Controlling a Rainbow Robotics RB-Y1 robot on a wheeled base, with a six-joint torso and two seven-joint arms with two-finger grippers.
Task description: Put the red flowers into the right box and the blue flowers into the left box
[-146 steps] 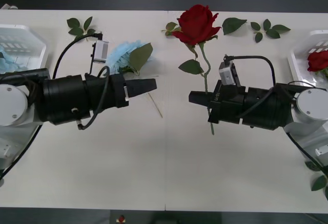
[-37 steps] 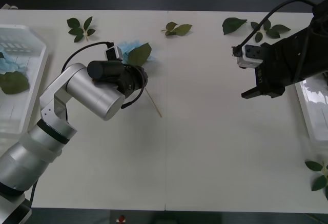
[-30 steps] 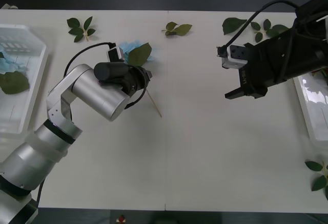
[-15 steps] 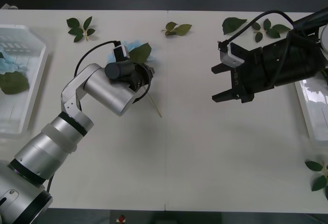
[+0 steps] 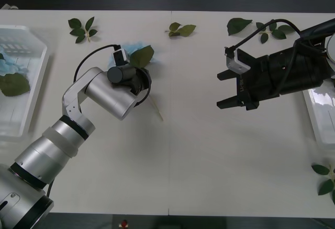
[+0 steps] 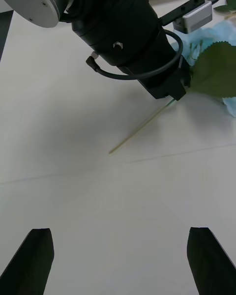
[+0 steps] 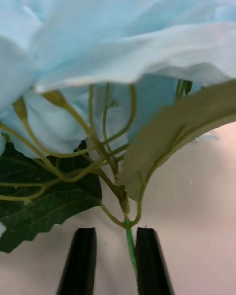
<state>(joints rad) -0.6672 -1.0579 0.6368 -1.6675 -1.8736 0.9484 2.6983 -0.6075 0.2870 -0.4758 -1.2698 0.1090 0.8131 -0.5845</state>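
1. The right gripper has swung away from the right box toward the table's middle and is now still, empty. The red rose that lay mid-table seconds back is gone from there, so that rose looks delivered.
2. The left gripper has tilted down onto the blue flower at about 11 o'clock from table centre, well apart from the left box at 9 o'clock.
3. Its black fingers are narrowed around the thin green stem, close to pinching it; a firm clamp isn't certain yet.
4. The right gripper's fingers stand wide apart, holding nothing, over bare tabletop.
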